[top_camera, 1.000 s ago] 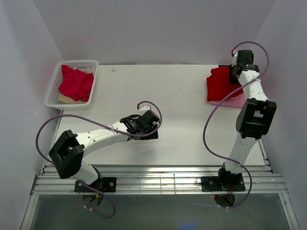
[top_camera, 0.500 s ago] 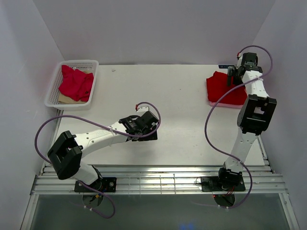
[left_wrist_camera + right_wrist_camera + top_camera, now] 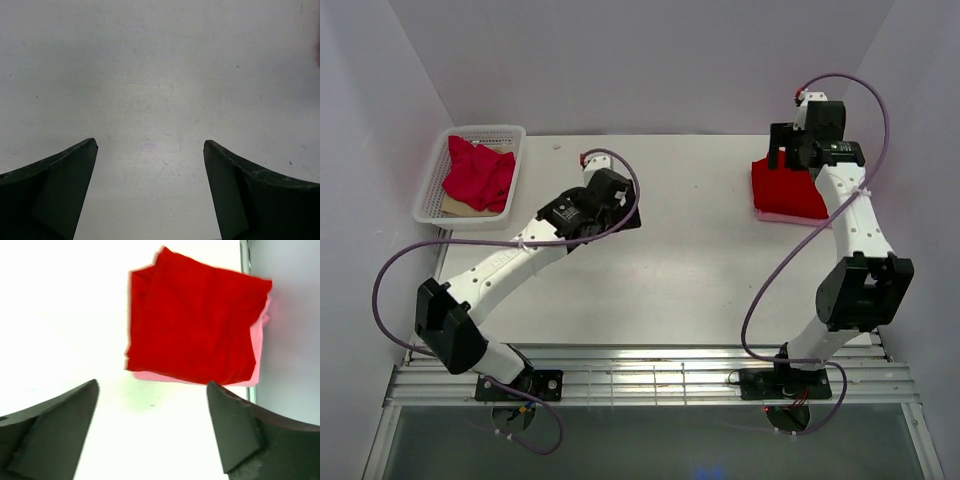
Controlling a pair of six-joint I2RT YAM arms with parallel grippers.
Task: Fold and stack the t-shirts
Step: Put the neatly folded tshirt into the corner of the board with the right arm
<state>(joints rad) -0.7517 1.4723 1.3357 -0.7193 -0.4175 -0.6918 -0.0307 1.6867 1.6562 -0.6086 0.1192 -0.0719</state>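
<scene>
Your left gripper (image 3: 150, 150) hangs spread over bare counter (image 3: 160, 60). Your right gripper (image 3: 152, 390), also apart, hovers beside the bright red shirt (image 3: 195, 330), which lies folded on the pink shirt (image 3: 258, 345). The crimson shirt (image 3: 478, 172) lies crumpled in the basket (image 3: 485, 129). It looks soft, light and floppy, so pinch a bunched edge.

White worktop (image 3: 700, 260) sitting inside a plain, pale booth.
A back wall (image 3: 640, 60), a left wall (image 3: 360, 120) and a right wall (image 3: 932, 150) are closing it in; even light is falling across the surface, and a ribbed metal rail (image 3: 650, 380) is running along its near edge.
</scene>
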